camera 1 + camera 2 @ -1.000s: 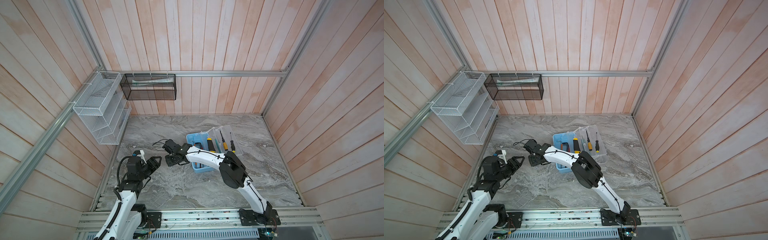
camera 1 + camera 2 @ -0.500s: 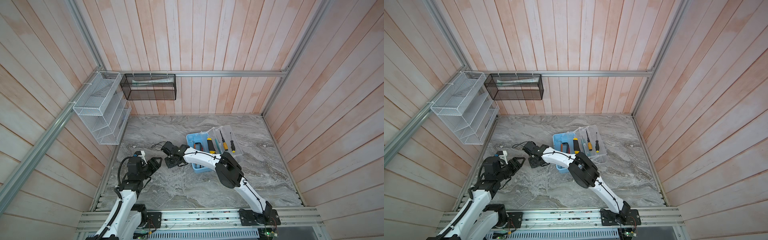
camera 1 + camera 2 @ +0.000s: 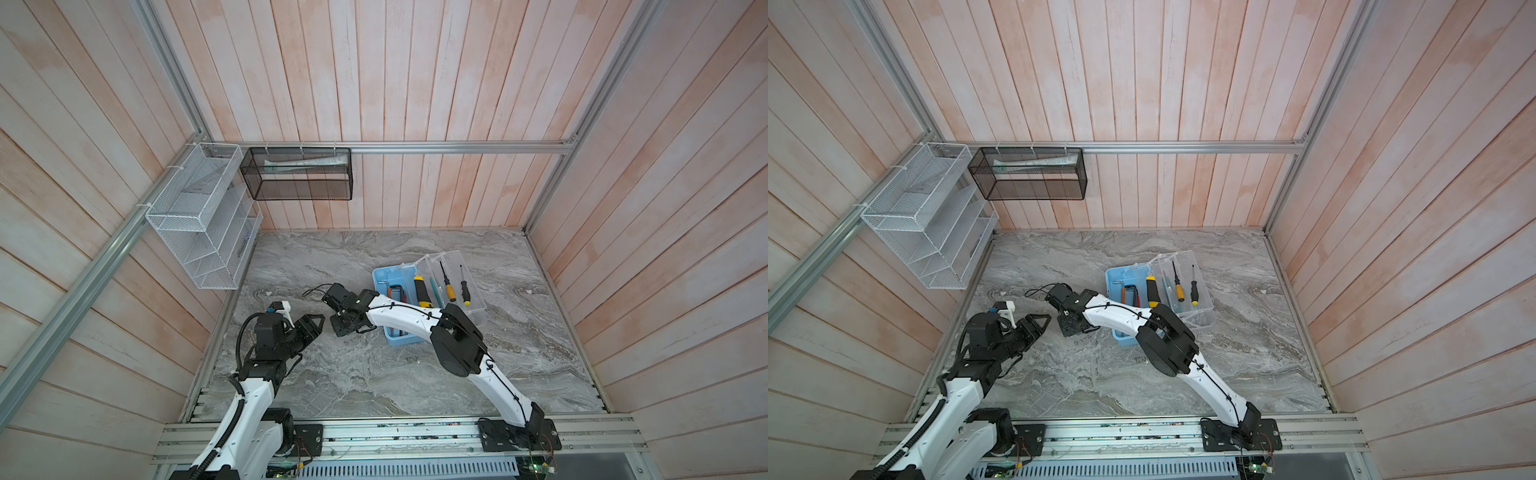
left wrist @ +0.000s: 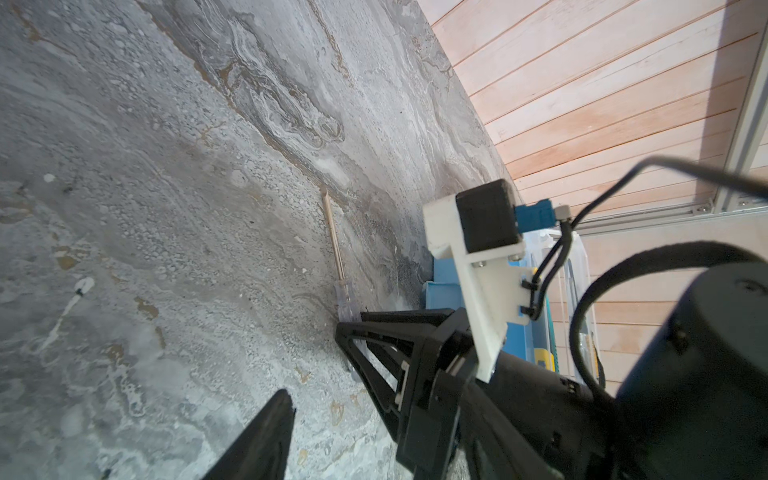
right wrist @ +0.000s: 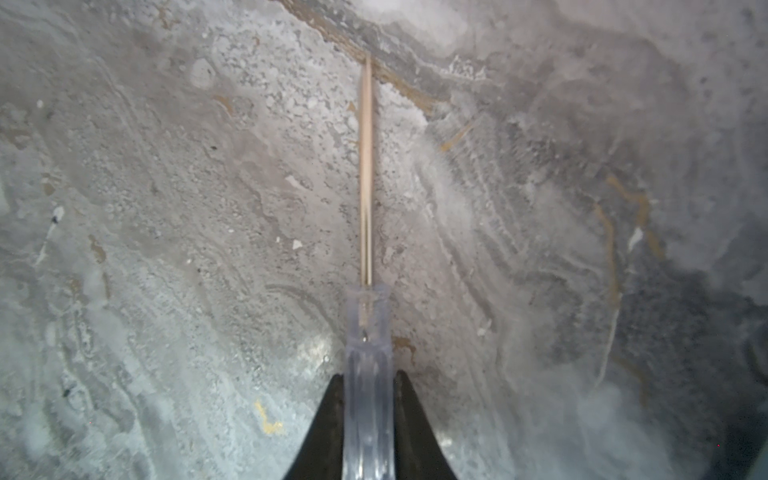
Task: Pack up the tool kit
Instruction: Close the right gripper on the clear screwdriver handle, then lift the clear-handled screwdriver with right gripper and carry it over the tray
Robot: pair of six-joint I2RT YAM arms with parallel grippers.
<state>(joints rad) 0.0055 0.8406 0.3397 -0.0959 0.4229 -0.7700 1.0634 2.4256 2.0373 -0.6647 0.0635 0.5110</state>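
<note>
Tool kit [image 3: 381,277], a rectangular light-blue plastic case with a clear hinged lid [image 3: 473,307]: lid is swung open, case is sat right of centre on the table, and several yellow-and-black-handled tools [image 3: 422,291] are already seated inside.

Change over the last 1 second: the white right arm [image 3: 399,318] is kept reached across the middle, left of the case. The right gripper [image 5: 368,376] jaws, partly apart before, are now clamped on the clear plastic handle of a thin metal-shaft screwdriver [image 5: 365,232]. Both black fingers [image 5: 326,424] are seen pressed against the handle sides. The shaft appears to lie along the table, so no lift is judged yet. The same contact is seen in the left wrist view.

Meaning: grasp is judged complete and 1 loose tool secured. Lift and carry to the case are expected next. The handle is slick and narrow, so rotation in the grip is a risk. Lid closing is not yet started.

Idle side: left gripper [image 3: 314,331] is unchanged, jaws spread, nothing held, parked just beside the right gripper.

Surroundings:
- Pale pink-washed wooden plank walls [image 3: 415,83] on 3 sides, with an aluminium rail [image 3: 457,146] along the back.
- Grey marble-pattern tabletop [image 3: 374,374]; no other loose tool is made out on it.
- White wire-mesh rack [image 3: 195,232] on the left wall and black mesh basket [image 3: 299,183] on the back rail, both well apart from the work.
</note>
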